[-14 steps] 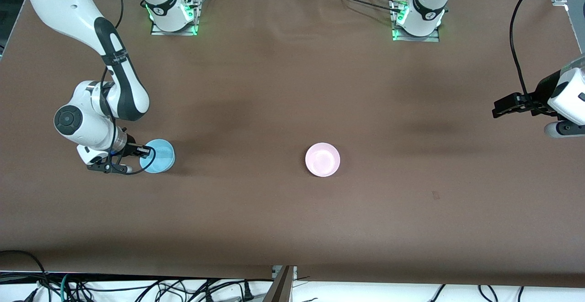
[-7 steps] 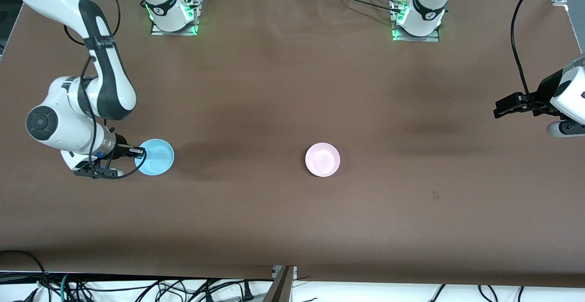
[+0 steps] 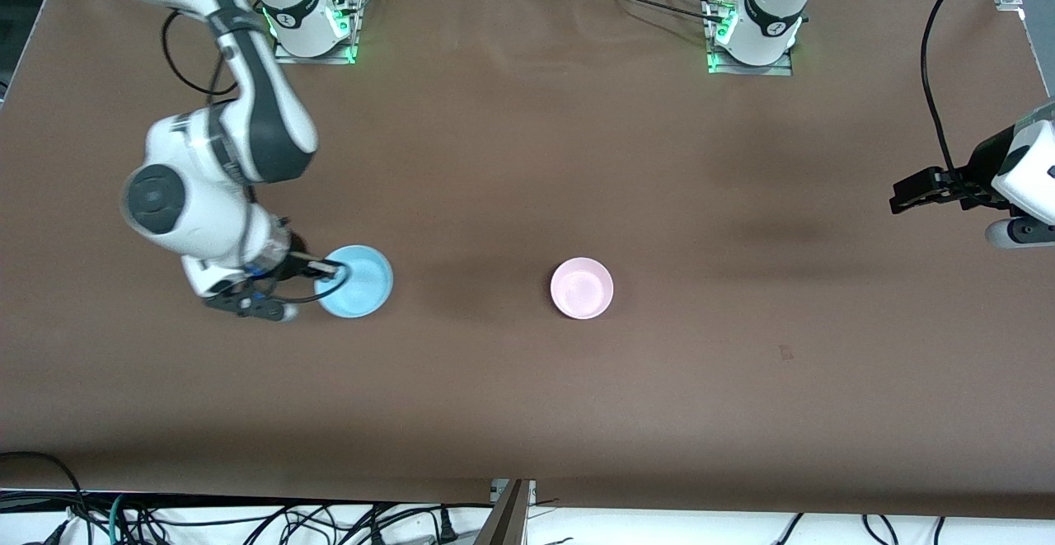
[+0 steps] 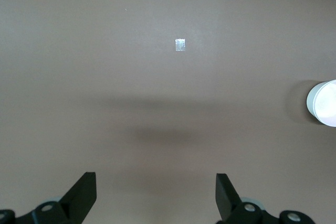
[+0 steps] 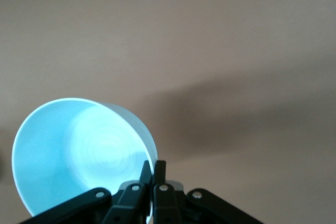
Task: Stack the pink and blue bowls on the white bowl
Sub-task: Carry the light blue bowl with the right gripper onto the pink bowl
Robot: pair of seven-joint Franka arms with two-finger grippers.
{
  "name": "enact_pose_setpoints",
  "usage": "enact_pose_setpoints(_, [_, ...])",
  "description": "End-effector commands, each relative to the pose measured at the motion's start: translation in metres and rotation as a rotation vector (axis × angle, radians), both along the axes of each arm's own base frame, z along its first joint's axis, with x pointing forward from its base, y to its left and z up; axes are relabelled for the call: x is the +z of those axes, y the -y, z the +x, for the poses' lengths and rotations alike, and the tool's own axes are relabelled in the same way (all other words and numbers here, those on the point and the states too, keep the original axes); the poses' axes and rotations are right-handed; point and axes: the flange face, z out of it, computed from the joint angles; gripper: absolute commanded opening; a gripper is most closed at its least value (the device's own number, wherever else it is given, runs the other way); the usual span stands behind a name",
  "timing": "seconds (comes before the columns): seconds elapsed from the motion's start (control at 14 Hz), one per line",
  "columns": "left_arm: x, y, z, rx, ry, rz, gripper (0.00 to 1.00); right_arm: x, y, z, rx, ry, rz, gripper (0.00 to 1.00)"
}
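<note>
Table (image 3: 527,157) covered in brown cloth. Pink bowl (image 3: 582,288) sits upright on it near the middle. A small pale tape square (image 4: 180,45) lies on the cloth toward the left arm's end.

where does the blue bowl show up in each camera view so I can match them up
Front view: blue bowl, held at its rim by the shut right gripper, above the table toward the right arm's end.
Left wrist view: not in it.
Right wrist view: blue bowl, large, rim pinched by the gripper.
Shared landmark: the right gripper clamped on the rim.

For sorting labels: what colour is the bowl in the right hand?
Light sky blue bowl, clearest in the right wrist view.
</note>
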Motion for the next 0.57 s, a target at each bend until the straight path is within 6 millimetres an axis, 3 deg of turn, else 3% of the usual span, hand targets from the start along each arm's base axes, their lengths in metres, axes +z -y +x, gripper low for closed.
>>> enact_pose_setpoints(0.0, [0.005,0.000,0.002,-0.019,-0.002,0.012,1.00,0.002,-0.067,-0.008,-0.049,0.019,-0.027,0.00])
enact_pose_setpoints(0.36, [0.005,0.001,0.002,-0.020,-0.002,0.012,1.00,-0.001,-0.188,-0.015,-0.118,0.072,0.020,0.00])
enact_pose_setpoints(0.5, [0.005,0.000,0.002,-0.019,-0.002,0.012,1.00,-0.010,-0.212,-0.013,-0.129,0.084,0.032,0.00])
